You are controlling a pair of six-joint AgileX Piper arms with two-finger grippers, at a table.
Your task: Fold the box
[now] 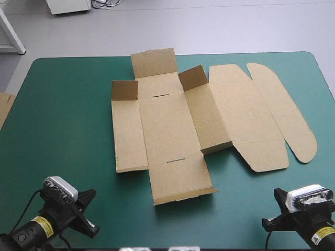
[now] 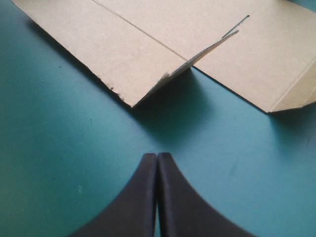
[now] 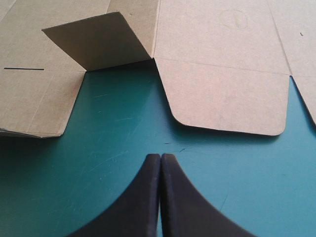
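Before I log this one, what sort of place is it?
Likely a robot lab bench: a table with teal-green cover, the left gripper and right gripper shut at its near edge, and the box lying mostly flat.

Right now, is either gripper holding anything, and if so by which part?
Nothing is held. The left gripper and the right gripper are both shut and empty, apart from the box.

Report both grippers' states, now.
Left gripper: closed, empty, short of the box.
Right gripper: closed, empty, short of the box.
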